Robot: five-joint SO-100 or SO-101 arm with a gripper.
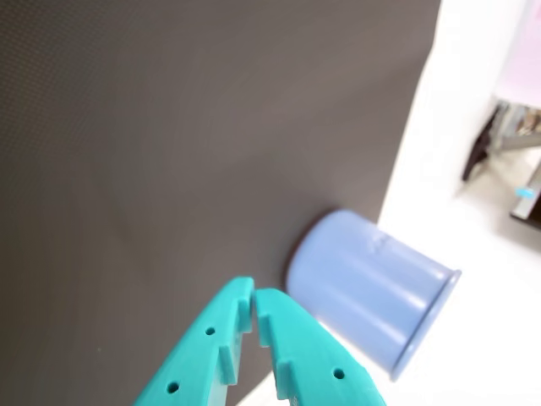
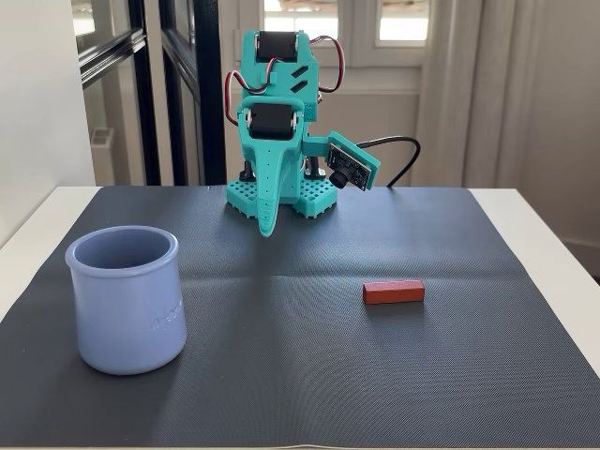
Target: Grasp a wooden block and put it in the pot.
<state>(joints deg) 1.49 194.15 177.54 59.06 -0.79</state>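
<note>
we find nothing done yet — block (image 2: 394, 292) lies on the mat (image 2: 309, 375), well apart from the pot (image 2: 127, 314), gripper (image 1: 254, 306) closed and empty, so grasp and drop remain.

Pot (image 2: 126, 302) is seen as pale lavender-blue, matte, with faint tone-on-tone embossed lettering on the wall; same colour in the wrist view (image 1: 372, 292). Wooden block (image 2: 393, 292) is rendered red-brown, top face brighter red, end face dark. Mat (image 2: 309, 375) is shown dark grey with a fine ribbed weave texture. Arm (image 2: 277, 122) is printed in teal, motors black, wires red and black. Gripper (image 1: 254, 304) is the same teal. Table (image 2: 553, 244) is white.
</note>
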